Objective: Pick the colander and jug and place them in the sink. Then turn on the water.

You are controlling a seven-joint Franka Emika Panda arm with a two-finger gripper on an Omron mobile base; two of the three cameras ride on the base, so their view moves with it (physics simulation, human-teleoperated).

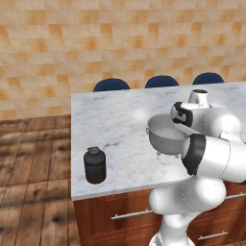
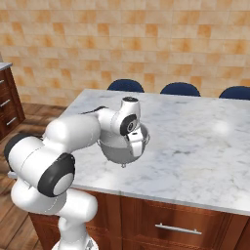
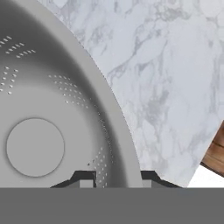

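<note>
The colander (image 1: 162, 130) (image 2: 113, 149), a wide silver perforated bowl, stands on the marble counter near its front edge. My gripper (image 2: 137, 145) reaches down onto its rim on the side toward the counter's middle. In the hand view the colander (image 3: 43, 109) fills the left side. Its rim runs between my two fingertips (image 3: 85, 177), one inside the bowl and one outside, but the gripper (image 3: 117, 177) is still open around the rim. The jug (image 1: 94, 165), small and dark with a knobbed lid, stands upright at the counter's front left corner, well apart from the colander. The sink and the water are out of view.
The marble counter (image 1: 110, 120) (image 2: 195, 136) is an island with wooden drawers below. Three blue chair backs (image 1: 111, 85) (image 2: 180, 89) line its far side. A tiled wall stands behind, with wood floor to the left. My own white arm crosses in front of the colander.
</note>
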